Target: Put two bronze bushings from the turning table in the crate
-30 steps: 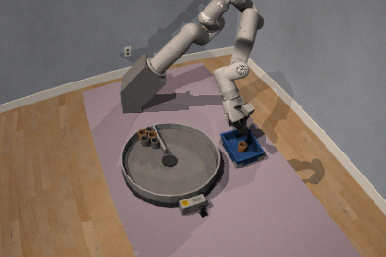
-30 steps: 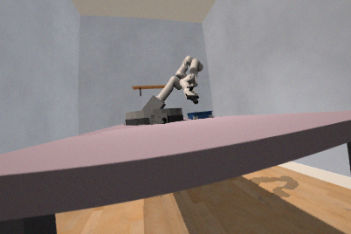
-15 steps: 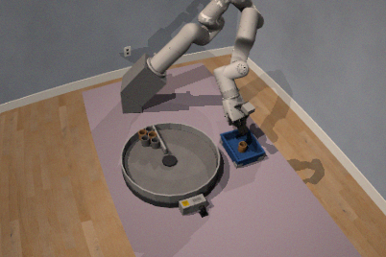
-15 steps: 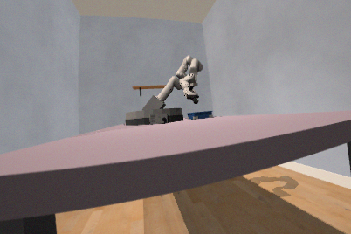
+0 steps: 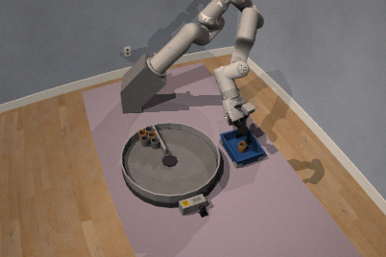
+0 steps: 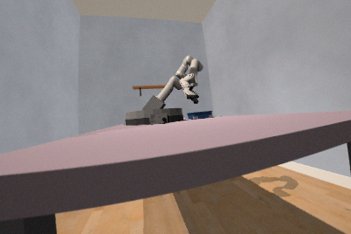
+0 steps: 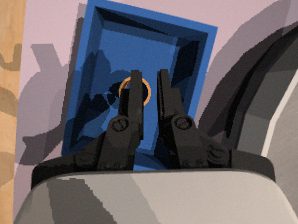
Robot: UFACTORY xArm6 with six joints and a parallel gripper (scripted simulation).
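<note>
A bronze bushing [image 7: 135, 89] stands upright on the floor of the blue crate [image 7: 200, 55], near its middle. Above it hangs the gripper [image 7: 146, 82], fingers nearly together with nothing between them; in the wrist view the left finger [image 7: 131, 102] overlaps the bushing's ring, but the gripper sits higher than the bushing and does not grasp it. In the top view the crate [image 5: 229, 151] lies at about three o'clock from the turning table [image 5: 144, 189], just beside its rim. On the turning table, near eleven o'clock, a cluster of bushings [image 5: 149, 138] sits against a radial bar [image 5: 160, 139]: two bronze, three grey.
</note>
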